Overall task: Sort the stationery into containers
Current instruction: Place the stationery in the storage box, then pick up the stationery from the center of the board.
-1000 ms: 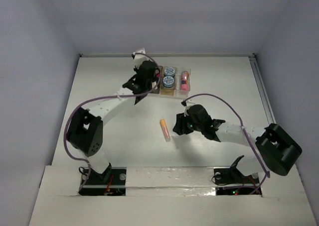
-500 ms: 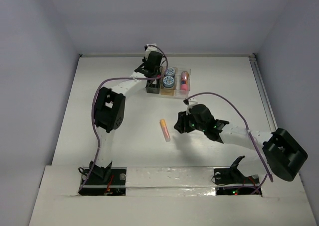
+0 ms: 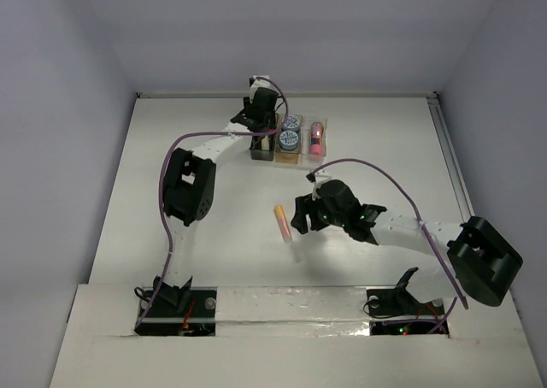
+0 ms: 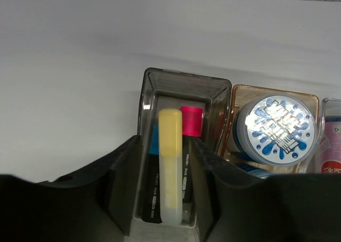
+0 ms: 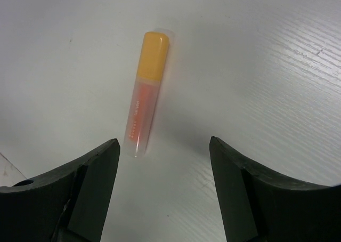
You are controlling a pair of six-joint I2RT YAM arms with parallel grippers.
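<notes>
The left gripper (image 4: 165, 146) has swung in over the dark grey bin (image 4: 186, 82) and its jaws are easing apart. A sliver of gap is showing on both sides of the yellow highlighter (image 4: 170, 167), so the grip is looking released. That highlighter is lying inside the bin on top of the blue-black highlighter (image 4: 153, 146) and the pink-black highlighter (image 4: 191, 120). That is making 3 markers home.

Next door, the amber bin (image 4: 237, 93) is holding the 2 round jars (image 3: 291, 130), and the pink bottle (image 3: 316, 136) is sitting in the clear bin (image 3: 317, 153).

Meanwhile the right gripper (image 5: 163, 143) has slid closer to the orange highlighter (image 5: 146, 93), which is lying flat on the table (image 3: 385, 140), well apart from the bins. Its jaws have flicked wide again and are holding nothing. The marker is lying just ahead of the fingertips, not yet between them.

So only 1 item is looking unsorted. The right arm is probably needing to push forward until the marker's body is sitting between the pads, then close across its narrow width.
</notes>
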